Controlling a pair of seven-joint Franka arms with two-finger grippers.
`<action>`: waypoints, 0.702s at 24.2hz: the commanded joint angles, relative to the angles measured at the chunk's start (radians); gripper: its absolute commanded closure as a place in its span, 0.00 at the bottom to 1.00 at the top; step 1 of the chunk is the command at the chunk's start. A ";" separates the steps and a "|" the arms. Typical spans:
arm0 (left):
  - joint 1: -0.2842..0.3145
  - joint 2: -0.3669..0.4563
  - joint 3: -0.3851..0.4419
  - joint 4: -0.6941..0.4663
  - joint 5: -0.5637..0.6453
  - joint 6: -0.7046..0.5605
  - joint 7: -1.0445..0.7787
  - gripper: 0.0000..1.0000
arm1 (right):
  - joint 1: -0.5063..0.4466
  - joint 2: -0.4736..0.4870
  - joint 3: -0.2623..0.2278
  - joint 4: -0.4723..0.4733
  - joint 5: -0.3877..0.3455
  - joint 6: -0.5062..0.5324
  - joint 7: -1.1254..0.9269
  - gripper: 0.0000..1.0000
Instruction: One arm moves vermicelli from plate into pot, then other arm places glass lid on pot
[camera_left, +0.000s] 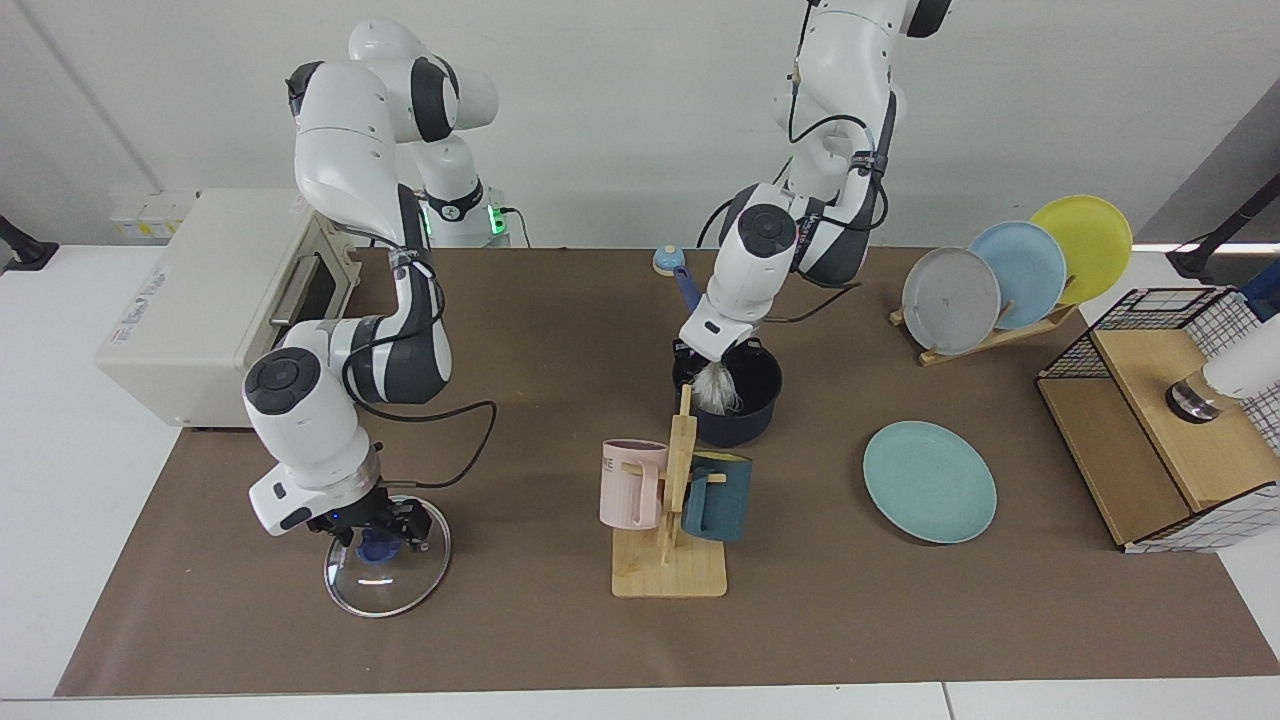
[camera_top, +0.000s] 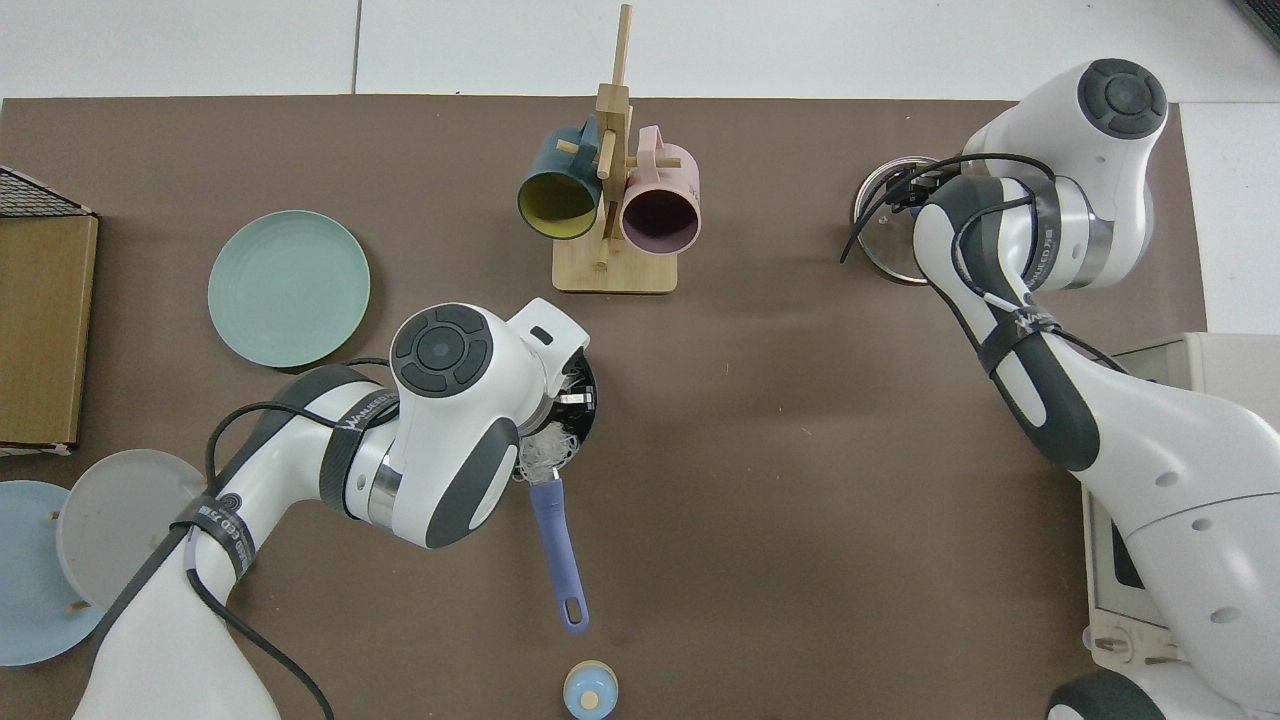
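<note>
**Vermicelli held down inside pot; lid gripper at the knob**

Left gripper (camera_left: 712, 357) lowered into the mouth of the pot (camera_left: 745, 410), fingers closed on the top of the vermicelli (camera_left: 717, 390), white strands hanging as a bunch inside the pot against its left wall. In the top view, mostly hidden under the left arm's wrist, only a small tangle of strands (camera_top: 545, 453) showing at the pot's rim beside the handle root. Pot's blue handle (camera_top: 556, 545) pointing toward the arm bases, angled slightly sideways.

Teal plate (camera_left: 930, 482) bare on the brown mat, to the right of the pot and nearer the camera, well apart from it.

Right gripper (camera_left: 378, 528) down over the glass lid (camera_left: 385, 578), which lies flat on the mat at the near left, far from the pot. Fingers either side of the blue knob (camera_left: 376, 548); cannot tell whether clamped on it or just around it. In the top view, lid (camera_top: 885, 240) largely covered by the right arm.

Wooden mug stand (camera_left: 670, 560) just in front of the pot, pink mug (camera_left: 630, 483) on its left, dark teal mug (camera_left: 718, 497) on its right. Plate rack with grey, blue and yellow plates (camera_left: 1015, 270) at the far right.
</note>
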 joint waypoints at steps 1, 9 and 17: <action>0.018 -0.008 0.006 -0.018 0.016 0.025 0.021 1.00 | -0.021 -0.041 0.011 -0.079 0.024 0.057 -0.044 0.03; 0.034 -0.002 0.014 -0.018 0.016 0.041 0.053 1.00 | -0.022 -0.041 0.009 -0.081 0.020 0.072 -0.117 0.83; 0.032 -0.042 0.021 0.063 0.016 -0.078 0.038 0.00 | -0.010 -0.084 0.008 -0.070 0.007 0.082 -0.130 1.00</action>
